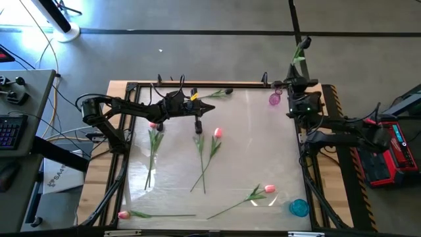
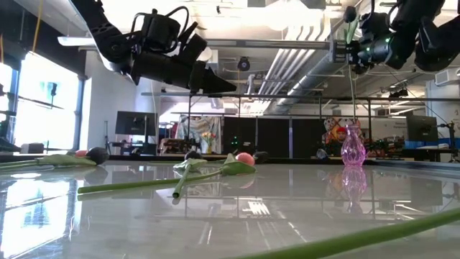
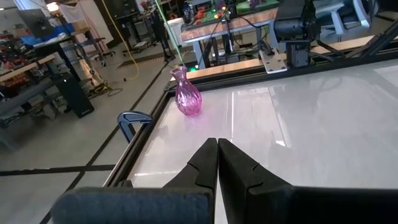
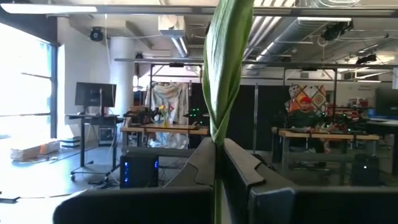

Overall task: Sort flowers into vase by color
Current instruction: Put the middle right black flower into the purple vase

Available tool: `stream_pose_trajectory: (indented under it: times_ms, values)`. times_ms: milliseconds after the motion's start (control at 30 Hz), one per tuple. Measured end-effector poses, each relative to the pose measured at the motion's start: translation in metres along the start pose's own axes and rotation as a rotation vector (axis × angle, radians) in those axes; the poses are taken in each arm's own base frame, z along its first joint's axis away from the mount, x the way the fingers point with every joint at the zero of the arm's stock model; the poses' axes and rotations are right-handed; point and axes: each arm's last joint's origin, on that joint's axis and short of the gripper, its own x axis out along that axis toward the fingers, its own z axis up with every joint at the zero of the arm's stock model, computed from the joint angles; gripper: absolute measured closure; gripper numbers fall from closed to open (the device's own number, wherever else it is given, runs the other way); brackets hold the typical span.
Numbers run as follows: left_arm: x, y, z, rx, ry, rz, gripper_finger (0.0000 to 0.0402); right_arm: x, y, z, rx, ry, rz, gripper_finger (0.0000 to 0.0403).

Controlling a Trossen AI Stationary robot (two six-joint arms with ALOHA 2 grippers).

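Note:
My right gripper (image 2: 354,52) hovers at the table's far right, shut on a flower (image 2: 352,86) that stands upright over the pink glass vase (image 2: 351,147). Its dark head (image 2: 350,13) is above the fingers, and its thin stem runs down to the vase mouth. My left gripper (image 1: 200,109) is shut and empty, raised above the table's far middle; the left wrist view shows its tips (image 3: 217,148) pointing toward the pink vase (image 3: 186,96). Pink and dark tulips (image 1: 209,155) lie flat on the table. A blue vase (image 1: 299,207) stands at the near right. My right gripper pinches the flower between its two fingers at the stem and leaf (image 4: 219,134), below the head. The fingers come level and lie across the stem. The flower is lifted clear of the table and upright, its stem hanging down to the pink vase's mouth (image 2: 351,126).
Loose tulips lie at the left (image 1: 152,148), near left (image 1: 148,214), near right (image 1: 247,199) and far edge (image 1: 217,94). A dark frame (image 1: 125,151) rims the glossy table. Benches and monitors fill the room beyond.

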Motion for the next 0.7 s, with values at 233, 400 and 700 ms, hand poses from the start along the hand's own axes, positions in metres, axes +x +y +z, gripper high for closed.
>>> stream_pose_trajectory:
  times_ms: [233,400,700]
  values:
    - [0.0,0.0,0.0,0.008,0.0,0.0,0.0402,0.006,-0.004,-0.004,0.024,0.004,-0.002,0.0397]
    - [0.0,0.0,0.0,0.008,-0.001,0.001,0.0402,0.009,-0.007,-0.007,0.019,-0.001,-0.018,0.0387]
    - [0.0,0.0,0.0,0.008,-0.001,0.001,0.0401,0.011,-0.011,-0.003,0.042,-0.05,-0.016,0.0393]
